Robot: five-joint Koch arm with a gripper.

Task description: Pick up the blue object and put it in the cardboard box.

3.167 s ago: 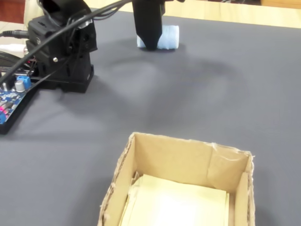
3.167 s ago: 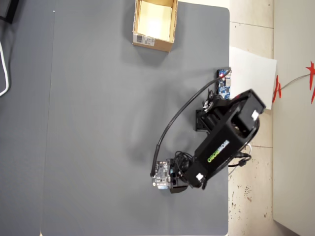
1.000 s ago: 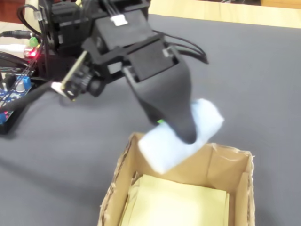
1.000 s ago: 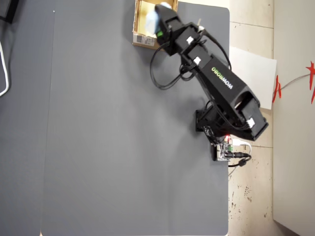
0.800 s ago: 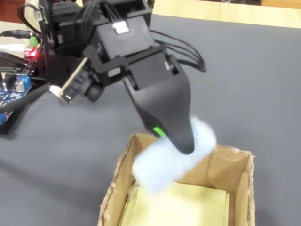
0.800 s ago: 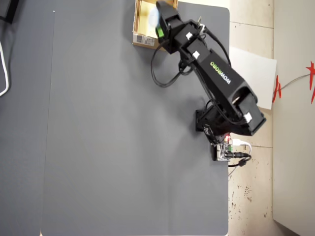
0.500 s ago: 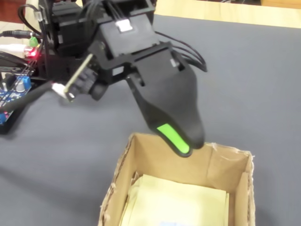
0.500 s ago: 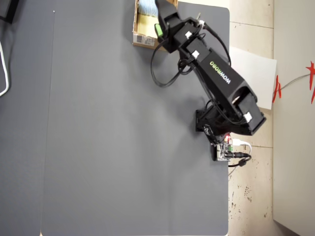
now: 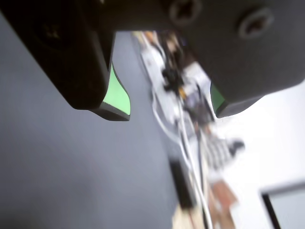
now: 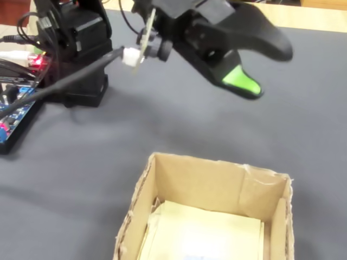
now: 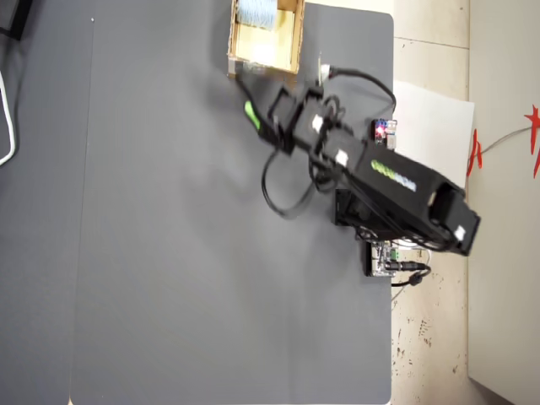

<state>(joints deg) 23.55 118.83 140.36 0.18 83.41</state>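
Observation:
The pale blue object [image 11: 256,12] lies inside the cardboard box [image 11: 253,66] at the table's top edge in the overhead view. In the fixed view the cardboard box [image 10: 217,162] fills the bottom and shows a light inside; the block is not clearly seen there. My gripper [image 10: 270,73] hangs above the grey table behind the box, apart from it. It is open and empty. The wrist view shows the gripper [image 9: 167,109] with a wide gap between its green pads [image 9: 116,98] and nothing in it. From above, the gripper [image 11: 256,118] sits just below the box.
The arm's black base [image 10: 81,59] and a blue circuit board [image 10: 11,116] with cables stand at the left of the fixed view. From above, a white sheet [image 11: 430,126] lies off the table's right edge, and a white cable [image 11: 7,110] at the far left.
The gripper let the blue object drop into the box, then drew back from over the box toward the arm's base and rose, still open.

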